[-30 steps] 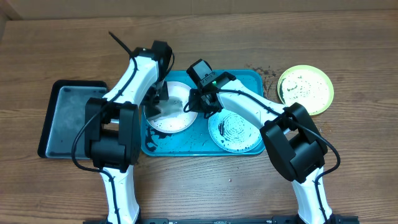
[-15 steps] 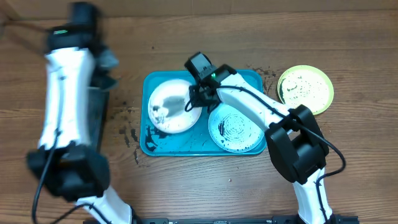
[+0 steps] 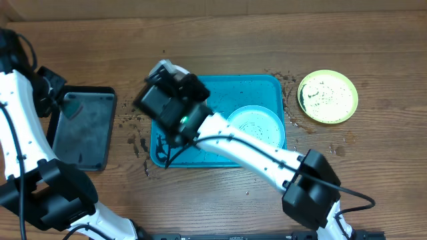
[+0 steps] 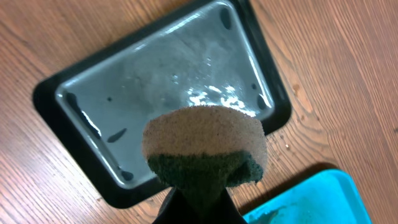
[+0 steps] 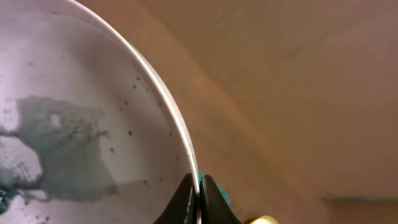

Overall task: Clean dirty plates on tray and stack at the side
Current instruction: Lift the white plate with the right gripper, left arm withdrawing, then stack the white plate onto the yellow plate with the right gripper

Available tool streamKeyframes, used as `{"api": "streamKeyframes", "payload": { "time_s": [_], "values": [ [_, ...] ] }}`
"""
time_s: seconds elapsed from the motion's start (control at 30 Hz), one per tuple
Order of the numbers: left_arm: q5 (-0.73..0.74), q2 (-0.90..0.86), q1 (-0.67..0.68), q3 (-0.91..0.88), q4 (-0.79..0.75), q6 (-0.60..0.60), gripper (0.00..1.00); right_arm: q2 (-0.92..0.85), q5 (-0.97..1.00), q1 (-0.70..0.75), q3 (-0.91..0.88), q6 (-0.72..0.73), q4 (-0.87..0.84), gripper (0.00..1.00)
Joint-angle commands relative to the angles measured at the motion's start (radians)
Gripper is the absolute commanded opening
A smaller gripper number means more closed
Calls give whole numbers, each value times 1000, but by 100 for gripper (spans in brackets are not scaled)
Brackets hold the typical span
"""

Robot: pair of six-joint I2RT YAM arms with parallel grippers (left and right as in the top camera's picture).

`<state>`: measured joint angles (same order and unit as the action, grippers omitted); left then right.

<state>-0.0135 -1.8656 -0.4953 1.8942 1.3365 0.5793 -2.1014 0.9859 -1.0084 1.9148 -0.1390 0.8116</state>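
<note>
My right gripper [image 5: 198, 190] is shut on the rim of the white plate [image 5: 81, 112], which has grey smears and black specks. In the overhead view the right gripper [image 3: 170, 93] is raised high over the left end of the turquoise tray [image 3: 230, 87], and the white plate is mostly hidden there. The pale teal-rimmed plate [image 3: 255, 127] lies on the tray's right half. The yellow-green plate [image 3: 327, 97], speckled black, sits on the table to the tray's right. My left gripper [image 4: 199, 202] is shut on a sponge [image 4: 205, 140] above the black tray [image 4: 155, 87].
The black tray [image 3: 80, 130] lies on the wooden table at the left, with the left gripper [image 3: 59, 100] at its far edge. Black crumbs are scattered on the table between the two trays [image 3: 137, 143] and by the turquoise tray's far right corner [image 3: 287, 79].
My left arm swung from the white plate over to the black tray with the sponge. My right gripper lifted the white plate up off the turquoise tray and toward the left.
</note>
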Motion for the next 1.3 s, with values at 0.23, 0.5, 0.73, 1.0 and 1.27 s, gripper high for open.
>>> {"api": "streamKeyframes", "payload": {
  "time_s": [0.23,0.5,0.73,1.0,1.27],
  "values": [
    [41,-6,-10,-6,-2,19,4,26,307,-90,19,-457,-123,4],
    [41,-6,-7,-6,-2,19,4,26,318,-89,19,-438,-138,4],
    [41,-6,-7,-7,-2,19,4,24,-237,-36,16,-219,101,4],
    [40,-6,5,-7,-2,19,4,106,-52,24,19,-94,-27,4],
    [41,-6,7,-7,-3,1,4,123,-737,341,19,304,210,4]
  ]
}}
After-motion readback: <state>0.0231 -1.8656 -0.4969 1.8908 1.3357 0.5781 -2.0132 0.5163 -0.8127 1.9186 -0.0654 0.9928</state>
